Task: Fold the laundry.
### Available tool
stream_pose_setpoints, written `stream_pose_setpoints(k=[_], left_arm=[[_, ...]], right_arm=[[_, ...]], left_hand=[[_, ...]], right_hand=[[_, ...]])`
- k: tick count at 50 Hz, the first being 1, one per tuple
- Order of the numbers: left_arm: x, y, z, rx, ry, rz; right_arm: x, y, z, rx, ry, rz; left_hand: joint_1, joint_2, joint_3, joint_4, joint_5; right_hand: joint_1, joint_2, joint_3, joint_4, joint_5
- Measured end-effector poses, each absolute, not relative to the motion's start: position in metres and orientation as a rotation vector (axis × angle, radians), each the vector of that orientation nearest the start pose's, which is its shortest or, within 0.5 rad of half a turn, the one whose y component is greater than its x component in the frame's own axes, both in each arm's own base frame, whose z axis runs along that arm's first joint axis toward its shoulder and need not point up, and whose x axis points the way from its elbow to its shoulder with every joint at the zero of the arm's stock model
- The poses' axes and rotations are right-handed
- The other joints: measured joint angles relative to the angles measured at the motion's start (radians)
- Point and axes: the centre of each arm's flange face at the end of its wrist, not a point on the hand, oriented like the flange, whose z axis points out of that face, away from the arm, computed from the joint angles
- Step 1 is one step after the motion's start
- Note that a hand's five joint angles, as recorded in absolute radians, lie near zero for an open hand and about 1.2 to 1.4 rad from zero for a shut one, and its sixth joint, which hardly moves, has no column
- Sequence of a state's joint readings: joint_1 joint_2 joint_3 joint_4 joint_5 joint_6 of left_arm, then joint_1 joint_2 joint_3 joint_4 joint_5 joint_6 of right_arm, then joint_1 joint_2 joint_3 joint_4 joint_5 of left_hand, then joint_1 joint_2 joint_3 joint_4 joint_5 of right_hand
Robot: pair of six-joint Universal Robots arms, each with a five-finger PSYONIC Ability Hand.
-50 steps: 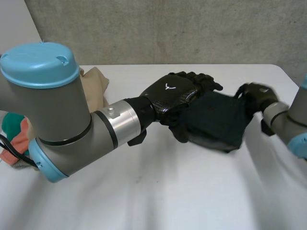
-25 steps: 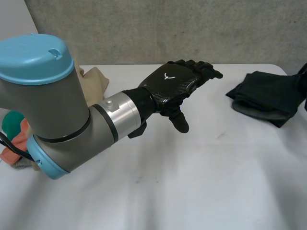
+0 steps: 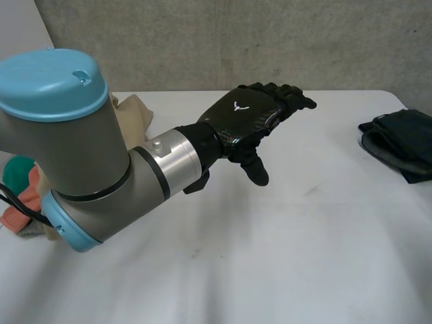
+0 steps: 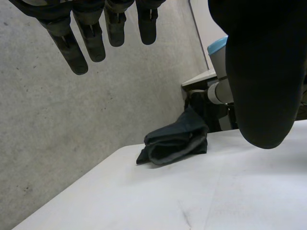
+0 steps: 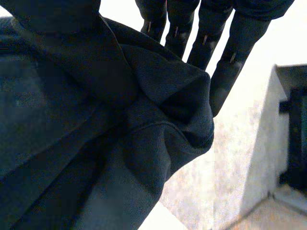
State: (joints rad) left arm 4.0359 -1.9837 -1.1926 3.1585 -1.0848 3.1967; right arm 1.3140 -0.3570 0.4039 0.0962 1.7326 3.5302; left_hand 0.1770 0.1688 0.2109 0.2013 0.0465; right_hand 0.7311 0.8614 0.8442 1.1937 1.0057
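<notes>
The dark garment [image 3: 398,145], folded into a thick bundle, lies on the tabletop [image 3: 270,256] well beyond your left hand's fingertips, right at the tabletop's edge. Your right hand [image 5: 242,33] grips it. The thumb presses a bunched fold against the fingers [image 5: 220,81], so they are clamped on the cloth at one edge of the bundle. That grip looks meant for drawing the folded piece aside, out of the working area.

Your left hand [image 3: 243,125] hovers above the middle of the tabletop, palm down. Its fingers [image 4: 72,52] are straight and slightly apart, holding nothing, and only bare tabletop lies beneath them. Judging by that, it is free to take the next item. Back past its wrist, beside the left arm [image 3: 81,169], sits a heap of unfolded laundry: a tan cloth [image 3: 135,115] and an orange and teal piece [image 3: 23,202].
</notes>
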Motion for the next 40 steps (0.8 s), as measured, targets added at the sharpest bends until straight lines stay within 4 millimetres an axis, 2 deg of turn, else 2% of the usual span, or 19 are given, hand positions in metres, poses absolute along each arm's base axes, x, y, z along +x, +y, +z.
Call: stream_pose_setpoints(k=[5, 11, 13, 17, 19, 21, 27, 29, 32, 35, 38, 40], left_arm=[[-0.382, -0.193, 0.281, -1.044, -1.494, 1.523], [-0.385, -0.187, 0.280, -1.051, -1.488, 1.512], [-0.385, -0.186, 0.280, -1.051, -1.486, 1.511], [-0.385, -0.184, 0.282, -1.052, -1.481, 1.512], [-0.385, -0.184, 0.282, -1.052, -1.479, 1.512], [-0.386, -0.183, 0.283, -1.053, -1.477, 1.512], [-0.386, -0.181, 0.284, -1.056, -1.469, 1.512], [-0.386, -0.180, 0.286, -1.056, -1.465, 1.516], [-0.385, -0.180, 0.291, -1.048, -1.456, 1.533], [-0.383, -0.181, 0.299, -1.030, -1.451, 1.563], [-0.379, -0.187, 0.311, -0.981, -1.456, 1.633], [-0.374, -0.194, 0.320, -0.931, -1.473, 1.703]], right_arm=[[-0.020, -0.522, 0.128, 0.946, 2.238, -1.984], [-0.009, -0.509, 0.140, 0.878, 2.262, -1.890], [-0.006, -0.506, 0.144, 0.847, 2.267, -1.870], [-0.002, -0.499, 0.155, 0.765, 2.292, -1.842], [-0.005, -0.496, 0.161, 0.728, 2.314, -1.852], [-0.011, -0.494, 0.167, 0.699, 2.340, -1.874], [-0.046, -0.489, 0.196, 0.563, 2.473, -2.057], [-0.052, -0.488, 0.208, 0.498, 2.511, -2.127], [-0.056, -0.486, 0.236, 0.352, 2.545, -2.285], [-0.050, -0.484, 0.260, 0.235, 2.516, -2.424], [-0.027, -0.480, 0.287, 0.081, 2.392, -2.590], [-0.003, -0.476, 0.300, -0.039, 2.273, -2.673]], left_hand=[[0.000, 0.000, 0.000, 0.000, 0.000], [0.000, 0.000, 0.000, 0.000, 0.000], [0.000, 0.000, 0.000, 0.000, 0.000], [0.000, 0.000, 0.000, 0.000, 0.000], [0.000, 0.000, 0.000, 0.000, 0.000], [0.000, 0.000, 0.000, 0.000, 0.000], [0.000, 0.000, 0.000, 0.000, 0.000], [0.000, 0.000, 0.000, 0.000, 0.000], [0.000, 0.000, 0.000, 0.000, 0.000], [0.000, 0.000, 0.000, 0.000, 0.000], [0.000, 0.000, 0.000, 0.000, 0.000], [0.000, 0.000, 0.000, 0.000, 0.000]], right_hand=[[0.000, 0.000, 0.000, 0.000, 0.011], [0.000, 0.000, 0.000, -0.021, -0.003], [-0.012, -0.069, -0.050, -0.196, -0.180], [-0.398, -0.524, -0.499, -0.807, -0.778], [-0.490, -0.624, -0.608, -0.947, -0.920], [-0.503, -0.647, -0.632, -0.978, -0.957], [-0.503, -0.647, -0.632, -0.982, -0.958], [-0.503, -0.647, -0.632, -0.982, -0.958], [-0.503, -0.647, -0.632, -0.982, -0.958], [-0.503, -0.647, -0.632, -0.982, -0.958], [-0.503, -0.647, -0.632, -0.982, -0.958], [-0.503, -0.647, -0.632, -0.982, -0.958]])
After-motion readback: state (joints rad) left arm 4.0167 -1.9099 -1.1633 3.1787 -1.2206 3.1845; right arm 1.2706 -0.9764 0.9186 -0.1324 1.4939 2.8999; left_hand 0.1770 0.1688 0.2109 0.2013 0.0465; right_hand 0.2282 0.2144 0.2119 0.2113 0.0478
